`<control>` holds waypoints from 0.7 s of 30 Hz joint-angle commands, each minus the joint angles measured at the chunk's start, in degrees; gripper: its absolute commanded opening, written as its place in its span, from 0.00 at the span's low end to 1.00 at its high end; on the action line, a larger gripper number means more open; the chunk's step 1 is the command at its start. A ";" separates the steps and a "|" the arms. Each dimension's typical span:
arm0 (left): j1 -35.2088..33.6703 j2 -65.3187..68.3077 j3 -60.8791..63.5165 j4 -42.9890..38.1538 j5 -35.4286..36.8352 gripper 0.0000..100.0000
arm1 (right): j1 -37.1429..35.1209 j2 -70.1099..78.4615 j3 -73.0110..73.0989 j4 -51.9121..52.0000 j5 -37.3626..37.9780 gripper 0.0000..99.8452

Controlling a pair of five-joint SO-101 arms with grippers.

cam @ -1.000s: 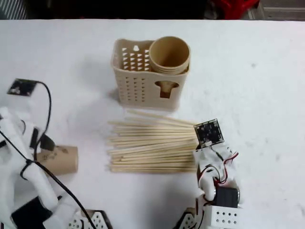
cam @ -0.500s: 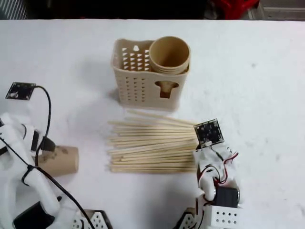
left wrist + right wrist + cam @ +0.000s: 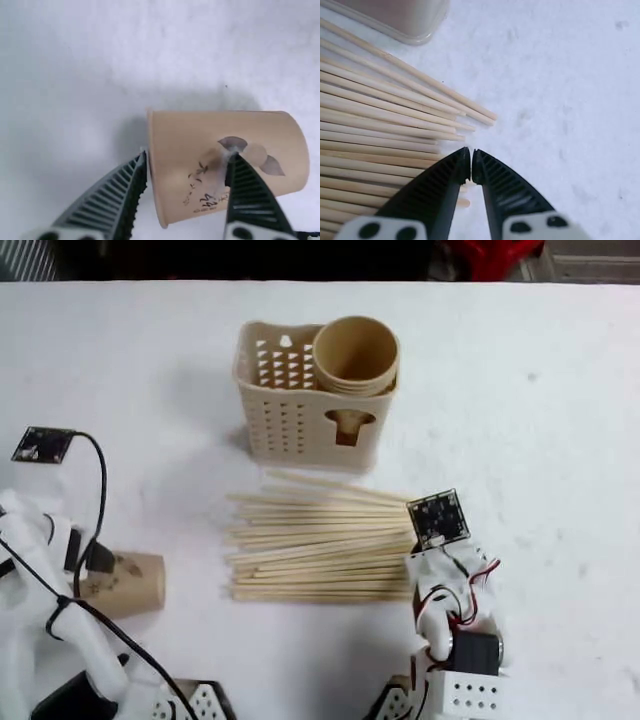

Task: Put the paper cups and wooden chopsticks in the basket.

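Note:
A brown paper cup (image 3: 220, 155) lies on its side on the white table, seen at the left in the high view (image 3: 128, 585). My left gripper (image 3: 187, 162) is open and low over the cup's mouth end. One finger (image 3: 131, 182) stands just past the rim and the other (image 3: 239, 180) lies against the cup's side. A pile of wooden chopsticks (image 3: 320, 545) lies in front of the beige basket (image 3: 290, 425), which holds stacked paper cups (image 3: 355, 355). My right gripper (image 3: 471, 156) is shut and empty at the pile's right-hand ends (image 3: 385, 130).
The basket's rounded corner (image 3: 405, 22) sits just beyond the chopstick tips. The left arm's black cable (image 3: 100, 490) loops above the lying cup. The arm bases (image 3: 440, 690) stand at the table's front edge. Bare white table lies to the right.
The left arm has drawn back toward the table's front edge, and the lying cup has shifted slightly the same way. The right arm has not moved.

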 commanded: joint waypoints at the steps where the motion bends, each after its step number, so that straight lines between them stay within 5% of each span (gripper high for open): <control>1: -2.68 0.92 3.60 1.23 -0.35 0.26 | 0.31 -0.31 0.44 0.40 0.35 0.02; 9: -7.78 1.01 10.64 -4.31 -0.70 0.26 | 0.31 -0.31 0.44 0.40 0.35 0.02; 21: 8.31 0.57 10.11 2.64 -0.18 0.26 | 0.40 -0.31 0.44 0.40 0.35 0.02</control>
